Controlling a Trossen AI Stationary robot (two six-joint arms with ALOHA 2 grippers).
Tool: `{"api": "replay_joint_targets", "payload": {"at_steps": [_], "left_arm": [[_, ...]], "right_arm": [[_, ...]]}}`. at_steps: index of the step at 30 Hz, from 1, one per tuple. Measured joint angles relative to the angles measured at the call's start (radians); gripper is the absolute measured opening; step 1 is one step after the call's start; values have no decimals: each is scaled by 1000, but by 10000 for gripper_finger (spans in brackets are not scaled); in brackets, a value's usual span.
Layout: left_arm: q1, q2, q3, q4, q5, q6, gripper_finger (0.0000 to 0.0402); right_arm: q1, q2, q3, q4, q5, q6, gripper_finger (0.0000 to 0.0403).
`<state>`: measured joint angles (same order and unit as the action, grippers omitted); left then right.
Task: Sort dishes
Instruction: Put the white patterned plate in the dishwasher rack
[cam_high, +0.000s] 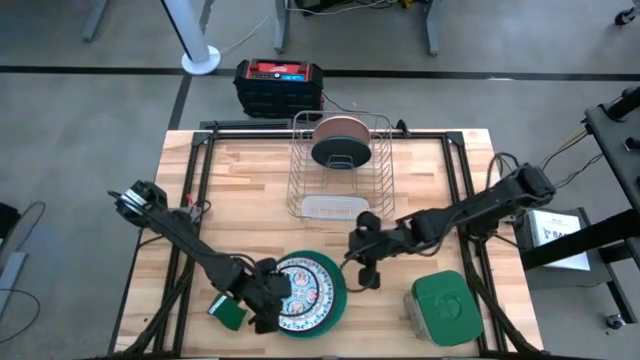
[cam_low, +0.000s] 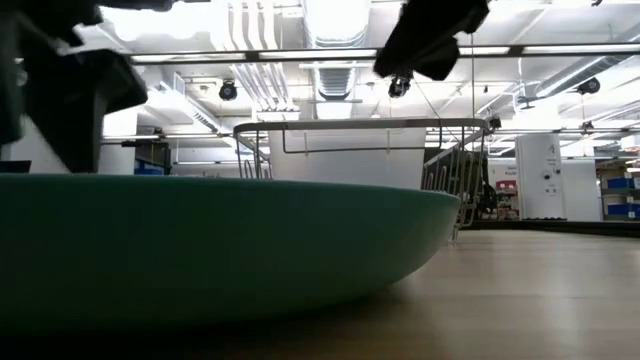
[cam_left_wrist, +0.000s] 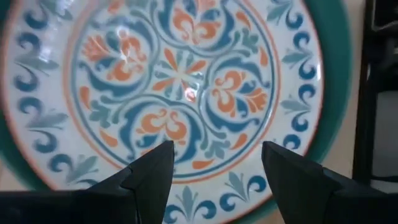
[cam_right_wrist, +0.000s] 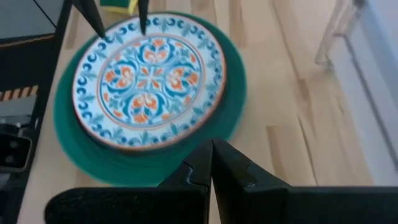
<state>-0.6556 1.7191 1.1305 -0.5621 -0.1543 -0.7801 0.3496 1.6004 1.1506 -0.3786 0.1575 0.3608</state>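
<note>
A white plate (cam_right_wrist: 148, 81) with blue and orange ornament lies on a teal-green plate (cam_right_wrist: 233, 112).

This is a robotics lab or workshop, not a kitchen. A wooden bench (cam_high: 420, 180) stands on bare grey concrete, with a black-and-red equipment case (cam_high: 279, 87) at its far edge. Behind, ceiling ducts (cam_low: 250, 60), strip lights and stocked shelving (cam_low: 615, 195) fill the hall.

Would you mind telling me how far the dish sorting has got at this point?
Two plates, salmon-pink and dark teal, already stand in the wire rack. In hand: the left gripper, open, hovers over the patterned plate, which lies on the green plate. The right gripper waits shut beside them. Left: racking those two plates.
</note>
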Motion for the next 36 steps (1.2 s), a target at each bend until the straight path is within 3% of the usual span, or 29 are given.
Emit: {"api": "replay_joint_targets", "payload": {"at_steps": [7, 14, 24, 36], "left_arm": [[-17, 72, 1, 21, -36, -21, 233], [-20, 124, 5, 50, -91, -29, 233], [-19, 140, 4, 56, -226, -41, 233], [-19, 196, 5, 73, -256, -44, 233]], "right_arm": [[0, 151, 108, -1, -1, -3, 5], [0, 241, 173, -5, -4, 36, 45], [-2, 265, 154, -24, -12, 122, 129], [-10, 267, 122, -36, -35, 179, 205]]}}
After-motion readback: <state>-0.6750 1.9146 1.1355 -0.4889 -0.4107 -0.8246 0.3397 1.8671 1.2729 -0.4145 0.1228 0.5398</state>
